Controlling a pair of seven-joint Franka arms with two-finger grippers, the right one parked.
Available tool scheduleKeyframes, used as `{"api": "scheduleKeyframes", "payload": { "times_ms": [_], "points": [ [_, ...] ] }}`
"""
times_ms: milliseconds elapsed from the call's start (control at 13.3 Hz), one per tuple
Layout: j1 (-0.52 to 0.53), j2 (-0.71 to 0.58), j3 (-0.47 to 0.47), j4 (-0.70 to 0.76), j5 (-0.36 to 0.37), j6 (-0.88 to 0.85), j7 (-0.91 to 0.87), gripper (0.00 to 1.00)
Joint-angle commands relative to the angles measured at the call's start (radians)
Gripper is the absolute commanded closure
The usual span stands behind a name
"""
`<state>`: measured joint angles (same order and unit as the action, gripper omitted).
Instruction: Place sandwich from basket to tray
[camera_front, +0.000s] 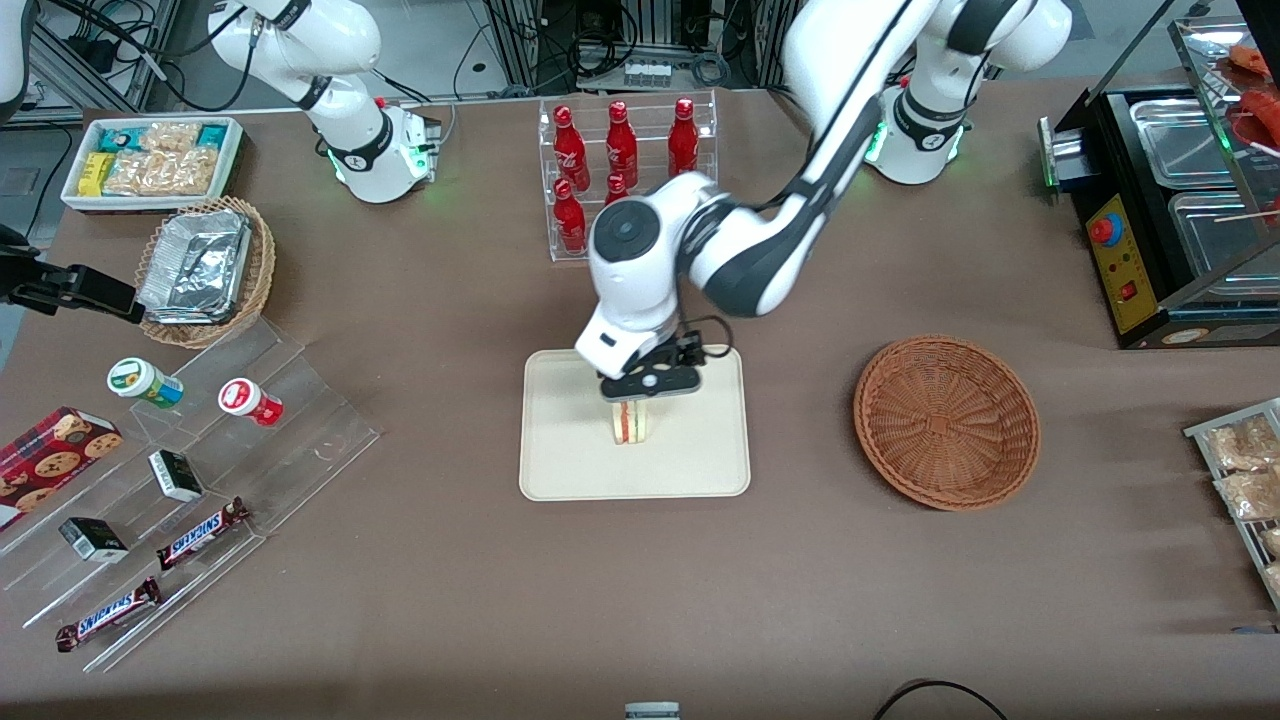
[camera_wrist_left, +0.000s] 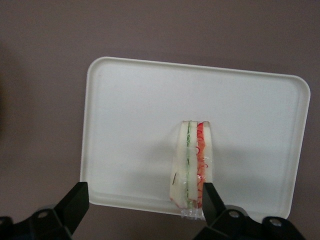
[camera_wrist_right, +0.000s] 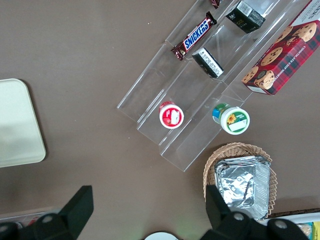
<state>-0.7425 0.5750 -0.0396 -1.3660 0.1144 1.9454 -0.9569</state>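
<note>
On the tray: sandwich is standing on edge near the middle of the tray, cut face with the red, orange and green layers showing toward the front camera. Looks wrapped in clear film, you can see it crinkling at one end in the wrist view.

Gripper: gripper sits right above the sandwich, high over the tray. Jaws are spread wide in the wrist view, one finger just beside the sandwich, the other finger well apart from it. So nothing is clamped, the sandwich stands free.

Basket: basket is on the worktop toward the working arm's end, well apart from the tray, nothing in it that I can see.

Progress: my read is the sandwich is delivered and what's left is backing off.

Handling: guessing it's very light and soft, bread squashes easy, and the film probably makes it a bit slippery. Standing on a narrow edge like that it'd topple from a small nudge.

Where to hold: if it needs re-gripping, I'd pinch across the two flat bread faces, around mid-height, gently. Squeezing along the filling edge would probably just mash the layers out.

Risk: little from the fingers now, they're already well above it.
</note>
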Motion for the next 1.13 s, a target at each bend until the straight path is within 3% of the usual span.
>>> {"api": "scheduleKeyframes", "payload": {
  "times_ms": [0, 376, 1054],
  "points": [
    [0.049, -0.110, -0.002, -0.031, -0.013, -0.095, -0.019, 0.00],
    [0.213, -0.311, -0.003, -0.045, -0.015, -0.319, 0.073, 0.00],
    [0.644, -0.515, -0.002, -0.089, -0.082, -0.530, 0.725, 0.00]
  ]
}}
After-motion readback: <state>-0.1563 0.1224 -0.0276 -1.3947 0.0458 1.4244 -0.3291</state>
